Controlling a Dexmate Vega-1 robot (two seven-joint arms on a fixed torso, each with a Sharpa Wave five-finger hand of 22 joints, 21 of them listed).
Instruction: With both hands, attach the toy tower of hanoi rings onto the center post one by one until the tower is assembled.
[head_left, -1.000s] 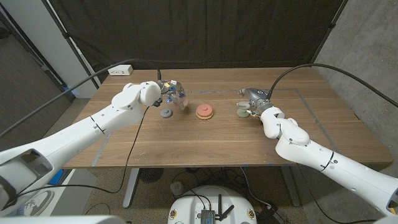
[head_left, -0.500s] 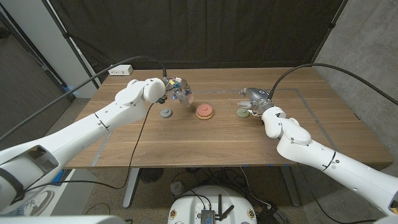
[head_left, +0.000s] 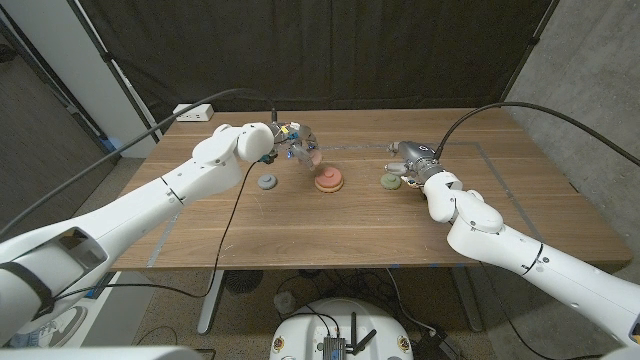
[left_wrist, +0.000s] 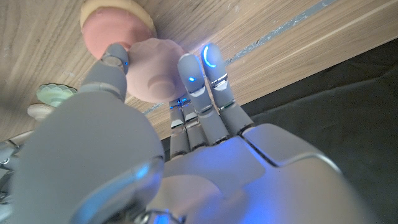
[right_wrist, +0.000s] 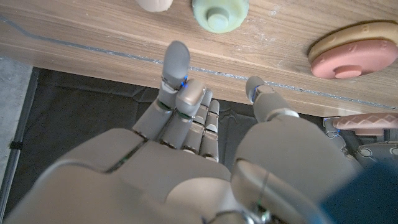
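The left hand (head_left: 296, 141) is raised above the wooden table (head_left: 340, 225), toward its far edge, with a scallop-rimmed pink ring (left_wrist: 154, 68) pinched between its thumb and fingers (left_wrist: 189, 71); in the left wrist view the ring shows a raised hub at its middle. Just beside it, toward the table's centre, sits the tower (head_left: 329, 180): a flat tan disc with a thicker salmon-pink ring on top, its centre rising as a small knob. A grey ring (head_left: 267, 182) lies flat on the boards nearby, on the side of the table's left edge, apart from the tower.

On the other side of the tower, toward the right edge, a pale green ring (head_left: 390, 181) with scalloped rim and a round central stub lies flat on the wood grain. The right hand (head_left: 413, 160) stands just beside it, fingers partly curled yet apart, gripping nothing. A second pale, cream-coloured piece (right_wrist: 154, 5) shows next to the green one in the right wrist view. A white power strip (head_left: 193, 113) rests at the far left corner.
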